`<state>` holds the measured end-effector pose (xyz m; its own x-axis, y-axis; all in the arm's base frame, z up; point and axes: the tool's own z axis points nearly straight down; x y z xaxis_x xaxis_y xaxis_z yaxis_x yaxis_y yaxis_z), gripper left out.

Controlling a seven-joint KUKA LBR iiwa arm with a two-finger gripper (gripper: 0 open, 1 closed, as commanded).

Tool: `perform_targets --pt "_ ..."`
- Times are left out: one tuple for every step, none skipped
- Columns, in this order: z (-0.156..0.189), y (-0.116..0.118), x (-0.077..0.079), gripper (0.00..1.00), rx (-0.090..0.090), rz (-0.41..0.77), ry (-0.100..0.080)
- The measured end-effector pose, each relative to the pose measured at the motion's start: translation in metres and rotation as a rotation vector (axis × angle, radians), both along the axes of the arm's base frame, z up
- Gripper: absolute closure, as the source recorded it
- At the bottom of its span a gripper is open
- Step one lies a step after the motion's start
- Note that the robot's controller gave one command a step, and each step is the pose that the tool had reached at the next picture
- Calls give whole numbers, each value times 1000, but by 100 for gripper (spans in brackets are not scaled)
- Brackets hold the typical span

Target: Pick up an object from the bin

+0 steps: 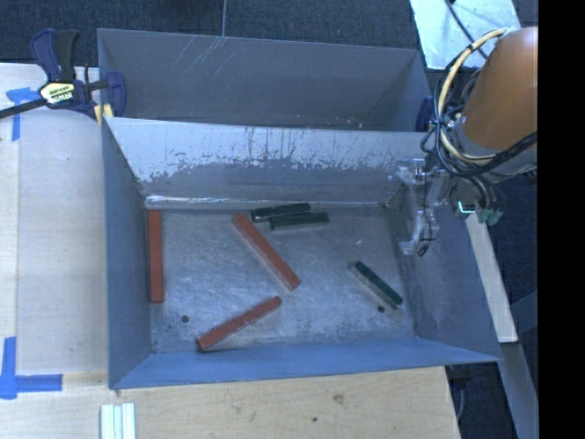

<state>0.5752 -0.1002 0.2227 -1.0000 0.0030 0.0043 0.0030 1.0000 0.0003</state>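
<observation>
A brown flat stick (pixel 239 324) lies low in the grey metal bin (pixel 274 362). To its right is a thin dark green stick (pixel 377 284), flat and hard-looking. The fingers (pixel 420 236) hang just up-right of it. I cannot tell if they are open. Best to pinch its narrow middle.

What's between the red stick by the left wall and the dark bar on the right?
Two slanted reddish sticks lie there, shown in the camera view.
</observation>
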Motion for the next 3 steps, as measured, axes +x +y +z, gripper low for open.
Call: perform_targets --pt "-155 -27 -25 0 1 -93 0" --pt "-121 -23 -48 0 -1 -165 -6" --pt "-123 -35 -55 0 0 -239 0"
